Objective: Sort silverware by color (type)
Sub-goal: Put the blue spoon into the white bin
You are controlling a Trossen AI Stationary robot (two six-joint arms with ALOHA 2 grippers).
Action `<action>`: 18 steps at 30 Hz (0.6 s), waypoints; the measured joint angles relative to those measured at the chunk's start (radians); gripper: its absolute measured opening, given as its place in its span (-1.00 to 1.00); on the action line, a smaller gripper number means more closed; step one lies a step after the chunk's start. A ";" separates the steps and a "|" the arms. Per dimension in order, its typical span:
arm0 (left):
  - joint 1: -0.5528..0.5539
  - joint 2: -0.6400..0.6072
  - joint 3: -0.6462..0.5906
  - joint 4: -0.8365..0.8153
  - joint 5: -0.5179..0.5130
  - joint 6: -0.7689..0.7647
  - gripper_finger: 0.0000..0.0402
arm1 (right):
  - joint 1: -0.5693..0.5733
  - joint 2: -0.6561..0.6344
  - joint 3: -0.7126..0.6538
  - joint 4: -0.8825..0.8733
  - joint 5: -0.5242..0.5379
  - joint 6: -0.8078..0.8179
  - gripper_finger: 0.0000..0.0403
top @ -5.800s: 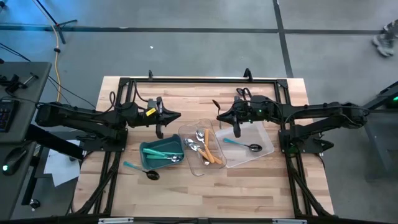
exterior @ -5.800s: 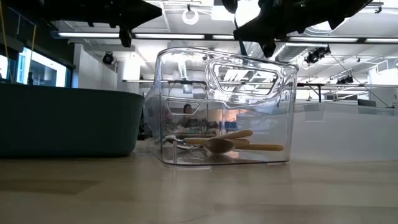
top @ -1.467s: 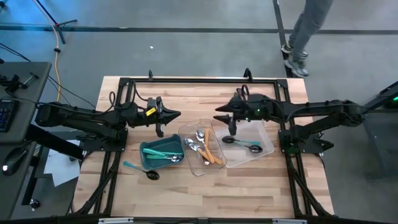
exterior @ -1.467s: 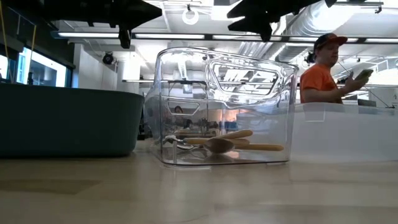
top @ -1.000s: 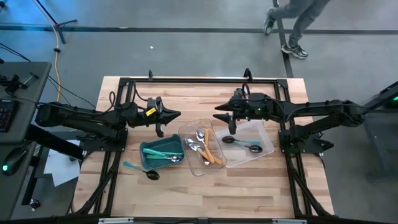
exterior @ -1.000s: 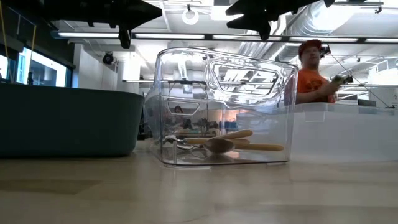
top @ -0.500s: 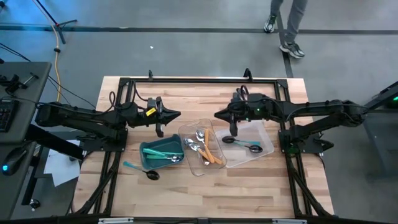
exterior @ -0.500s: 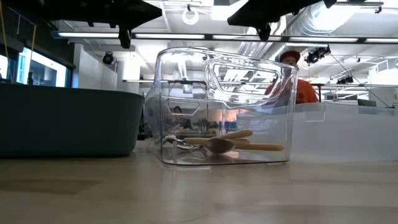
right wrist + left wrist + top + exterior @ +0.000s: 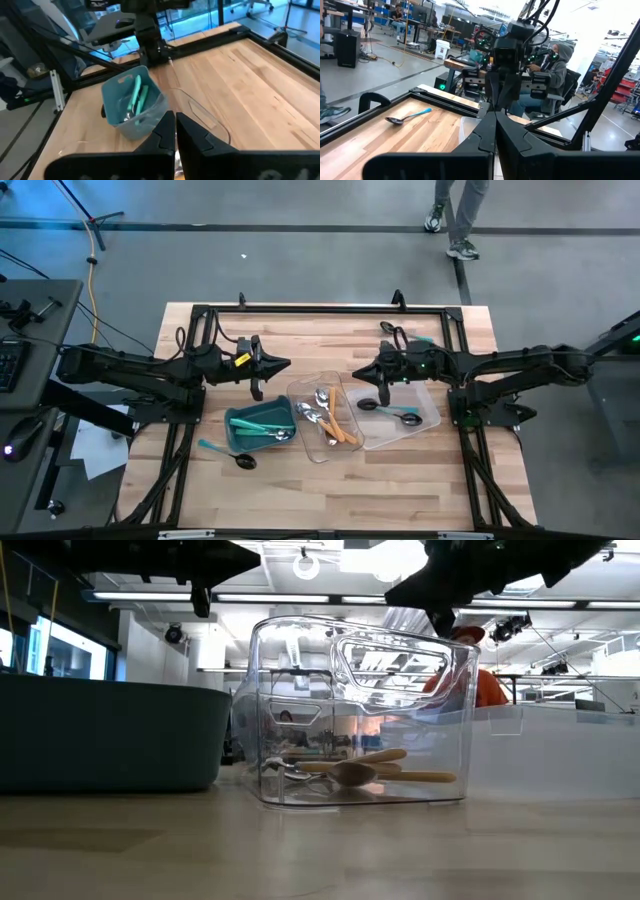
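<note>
In the low view the teal bin (image 9: pixel 110 735) is cut off by the left edge and its wall hides what lies inside. A person (image 9: pixel 470 680) behind the clear tray (image 9: pixel 365 715) shows only in part. In the high view another person (image 9: pixel 455 215) is cut off at the top edge; only legs show.

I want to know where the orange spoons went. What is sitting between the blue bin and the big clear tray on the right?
In the high view, a smaller clear tray sits between the teal bin and the big clear tray. It holds orange-handled utensils and silver spoons.
</note>
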 joint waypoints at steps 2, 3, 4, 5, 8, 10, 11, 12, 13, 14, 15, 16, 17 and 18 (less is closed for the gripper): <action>0.000 0.000 0.000 0.000 0.000 0.000 -1.00 | 0.000 0.000 0.000 0.005 -0.009 -0.019 -1.00; 0.000 0.000 0.000 0.000 0.000 0.000 -1.00 | 0.000 0.001 0.000 0.009 -0.013 -0.031 -1.00; 0.000 0.000 0.000 0.000 0.000 0.000 -1.00 | 0.000 0.001 0.000 0.015 -0.013 -0.043 -1.00; 0.000 0.000 0.000 0.000 0.000 0.002 -1.00 | 0.000 0.001 0.000 0.018 -0.013 -0.052 -1.00; 0.000 0.000 0.000 0.000 -0.008 0.026 -1.00 | 0.000 0.001 0.000 0.020 -0.013 -0.055 -1.00; 0.000 0.000 0.000 0.000 -0.025 0.032 -1.00 | 0.000 0.001 0.000 0.020 -0.013 -0.055 -1.00; 0.000 0.000 0.000 0.000 -0.035 0.034 -1.00 | 0.000 0.001 0.000 0.020 -0.013 -0.055 -1.00; 0.000 0.000 0.000 0.000 -0.044 0.034 -1.00 | 0.000 0.001 0.000 0.020 -0.013 -0.055 -1.00; 0.000 0.000 0.000 0.000 -0.050 0.034 -1.00 | 0.000 0.001 0.000 0.020 -0.013 -0.055 -1.00; 0.000 0.000 0.000 0.000 -0.052 0.034 -1.00 | 0.000 0.001 0.000 0.020 -0.013 -0.055 -1.00; 0.000 0.000 0.000 0.000 -0.052 0.034 -1.00 | 0.000 0.002 0.000 0.020 -0.013 -0.055 -1.00; 0.000 0.000 0.000 0.000 -0.052 0.034 -1.00 | 0.000 0.002 0.000 0.020 -0.013 -0.055 -1.00; 0.000 0.000 0.000 0.000 -0.052 0.034 -1.00 | 0.000 0.002 0.000 0.020 -0.013 -0.055 -1.00; 0.000 0.000 0.000 0.000 -0.052 0.034 -1.00 | 0.000 0.002 0.000 0.020 -0.013 -0.056 -1.00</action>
